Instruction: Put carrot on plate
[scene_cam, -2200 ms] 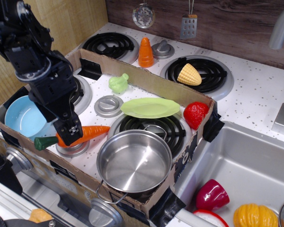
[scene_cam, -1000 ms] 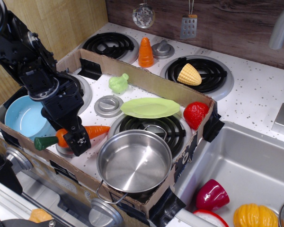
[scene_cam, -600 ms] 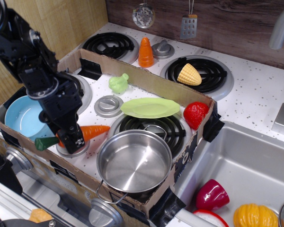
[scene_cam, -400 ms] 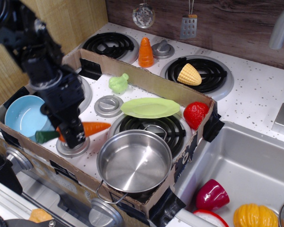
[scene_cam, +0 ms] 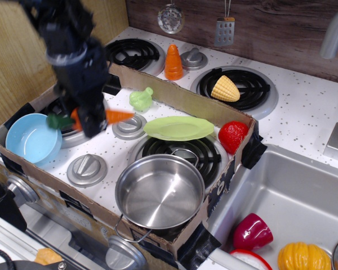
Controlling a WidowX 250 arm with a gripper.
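Observation:
My black gripper [scene_cam: 91, 120] is shut on the carrot [scene_cam: 117, 116], a long orange toy with a dark green stem end [scene_cam: 57, 121]. It holds the carrot level in the air above the left part of the cardboard box, its tip pointing right. The arm hides the carrot's middle. The lime-green plate [scene_cam: 179, 128] lies to the right of the carrot tip, resting tilted on the back edge of a burner inside the box.
A steel pot [scene_cam: 159, 192] stands at the box front. A light blue bowl [scene_cam: 29, 141] sits at the left, a green toy [scene_cam: 141, 99] and grey knobs [scene_cam: 86, 169] between. A strawberry [scene_cam: 232, 136] lies right of the plate. A stubby orange cone [scene_cam: 173, 62] and corn [scene_cam: 225, 88] lie behind the box [scene_cam: 174, 95].
The gripper closed on the carrot where it lay on the front-left knob, then lifted it up and toward the back. The carrot now hangs in the air nearer the plate.

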